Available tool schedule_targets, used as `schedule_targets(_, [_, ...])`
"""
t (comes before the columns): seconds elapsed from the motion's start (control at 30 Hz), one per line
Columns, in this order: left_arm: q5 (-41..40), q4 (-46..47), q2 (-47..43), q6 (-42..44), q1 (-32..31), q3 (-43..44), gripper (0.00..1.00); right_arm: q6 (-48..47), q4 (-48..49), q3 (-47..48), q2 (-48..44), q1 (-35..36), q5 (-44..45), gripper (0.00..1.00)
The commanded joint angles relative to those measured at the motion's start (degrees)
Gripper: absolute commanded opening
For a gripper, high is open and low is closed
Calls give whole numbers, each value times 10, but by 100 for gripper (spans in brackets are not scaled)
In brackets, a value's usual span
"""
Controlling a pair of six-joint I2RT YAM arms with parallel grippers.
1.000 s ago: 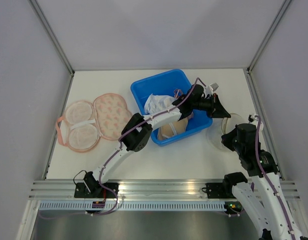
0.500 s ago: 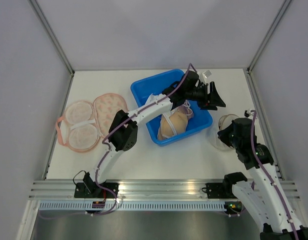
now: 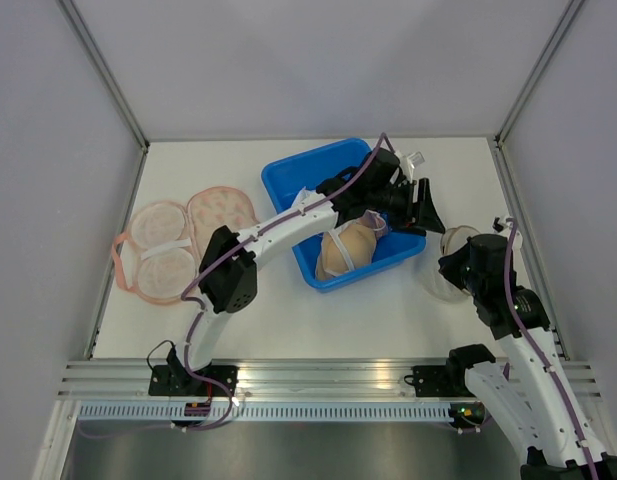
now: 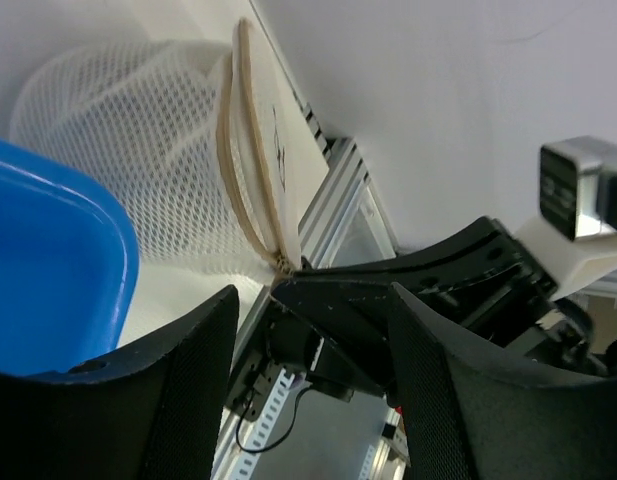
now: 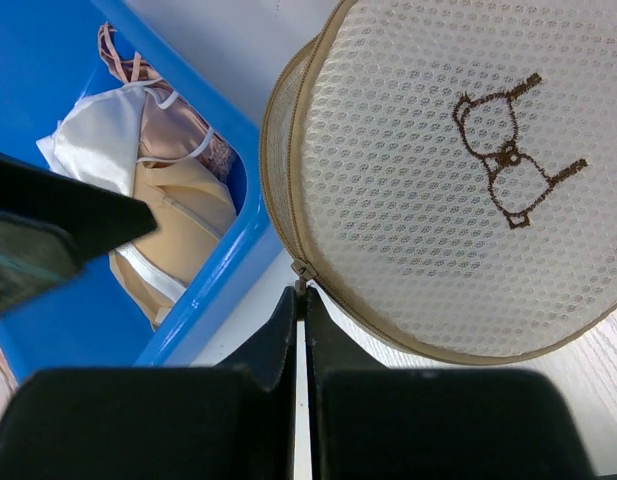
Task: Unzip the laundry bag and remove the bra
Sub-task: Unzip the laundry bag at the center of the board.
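On the white table (image 3: 188, 170), just right of the blue plastic bin (image 3: 284, 178): round white mesh laundry bag (image 5: 438, 200). Stands up puffed out, with a tan zip band round its rim and a brown bra drawing stitched on its upper face. Zip partly open along the side facing the bin; contents not discernible through the mesh. At the bag's rim on the side facing the bin, right gripper (image 5: 300, 296) with jaws pressed fully together, pinching the small tan zipper pull (image 5: 301, 270) at the fingertips. Above the bin's right wall, left gripper (image 3: 426, 208) with jaws spread wide, holding nothing, pointed toward the bag and apart from it. Inside the bin: beige padded bra (image 3: 346, 252) and a white garment (image 5: 93, 140), heaped together. Far left on the table, well apart from all this: pink floral bra-shaped pouch (image 3: 183, 245), lying open in two halves.
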Motion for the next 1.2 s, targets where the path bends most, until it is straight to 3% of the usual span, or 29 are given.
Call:
schedule_targets(0.0, [-7, -23, 5, 24, -24, 1, 66, 3, 37, -1, -10, 1, -2, 0])
schedule_targets(0.4, [18, -22, 89, -2, -43, 55, 67, 5, 36, -8, -28, 1, -15, 0])
schedule_targets(0.63, [61, 45, 113, -28, -46, 59, 61, 7, 30, -25, -40, 1, -28, 0])
schedule_targets(0.8, [66, 65, 116, -33, -46, 58, 41, 2, -3, -26, -59, 1, -13, 1])
schedule_targets(0.9, [69, 79, 123, -35, -46, 61, 15, 0, -25, -27, -66, 1, -4, 0])
schedule_targets(0.97, [79, 95, 128, -42, -45, 66, 7, 11, -36, -33, -78, 1, 6, 0])
schedule_targets(1.03, [85, 103, 130, -54, -45, 69, 2, 18, -48, -43, -97, 0, 11, 0])
schedule_targets(1.17, [99, 140, 141, -76, -41, 78, 2, 29, -74, -31, -116, 1, 53, 0])
